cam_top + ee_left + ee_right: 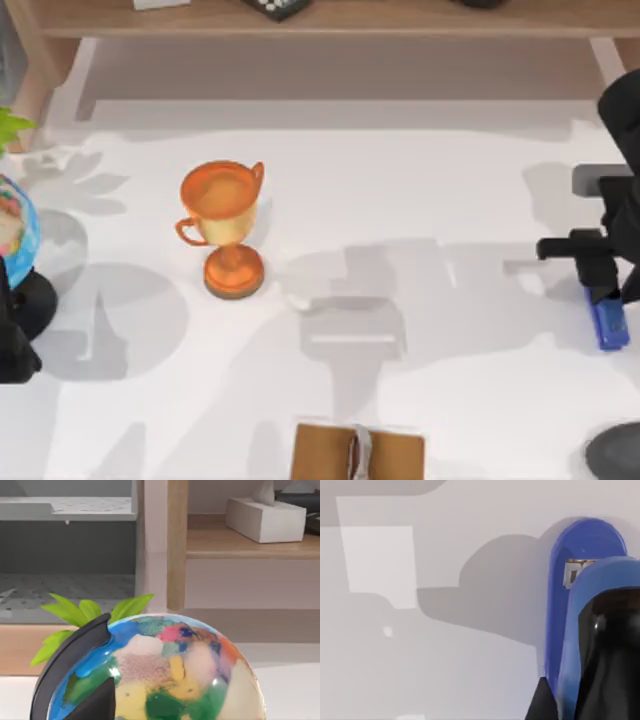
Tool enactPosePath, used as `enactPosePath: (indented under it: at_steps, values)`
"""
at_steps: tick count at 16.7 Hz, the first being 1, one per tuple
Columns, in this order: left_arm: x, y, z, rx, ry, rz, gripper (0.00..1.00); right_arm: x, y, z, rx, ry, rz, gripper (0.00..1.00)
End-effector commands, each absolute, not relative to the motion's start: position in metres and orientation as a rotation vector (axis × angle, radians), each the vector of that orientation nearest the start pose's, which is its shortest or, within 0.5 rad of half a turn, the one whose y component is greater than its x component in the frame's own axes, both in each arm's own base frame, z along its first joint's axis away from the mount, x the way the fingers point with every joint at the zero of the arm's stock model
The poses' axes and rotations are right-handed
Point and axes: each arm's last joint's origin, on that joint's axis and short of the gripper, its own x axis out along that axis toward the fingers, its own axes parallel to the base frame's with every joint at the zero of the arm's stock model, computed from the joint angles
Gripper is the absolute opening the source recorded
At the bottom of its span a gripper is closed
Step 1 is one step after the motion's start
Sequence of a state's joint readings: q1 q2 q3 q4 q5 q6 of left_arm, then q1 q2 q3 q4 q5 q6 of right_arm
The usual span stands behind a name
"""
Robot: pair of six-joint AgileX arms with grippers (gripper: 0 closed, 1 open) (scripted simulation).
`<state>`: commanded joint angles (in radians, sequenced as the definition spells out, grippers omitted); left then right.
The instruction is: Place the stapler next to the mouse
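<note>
The right arm is extended over the desk's right edge, its gripper (pixel 605 285) lowered, fingers pointed down. The left arm is parked at the left edge, near the front corner.

Right gripper (pixel 604 290) over stapler (pixel 610 324) near mouse (pixel 617 452).

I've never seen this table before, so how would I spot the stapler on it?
Go to the table's right edge, where the right arm's pincer hangs. The stapler lies just beneath it, above the grey mouse. It is the small, long, bright blue thing there.
</note>
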<state>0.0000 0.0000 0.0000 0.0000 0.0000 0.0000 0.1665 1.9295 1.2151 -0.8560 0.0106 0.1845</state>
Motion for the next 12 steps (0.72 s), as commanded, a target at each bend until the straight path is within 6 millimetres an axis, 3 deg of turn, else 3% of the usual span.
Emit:
enactPosePath:
  at_steps: [6, 12]
  values:
    - [0.1057, -0.0012, 0.16, 0.0, 0.0, 0.0, 1.0, 0.3378, 0.0588, 0.1327, 0.002, 1.569, -0.017, 0.98]
    - [0.1057, -0.0012, 0.16, 0.0, 0.0, 0.0, 1.0, 0.3378, 0.0588, 0.1327, 0.002, 1.569, -0.017, 1.0]
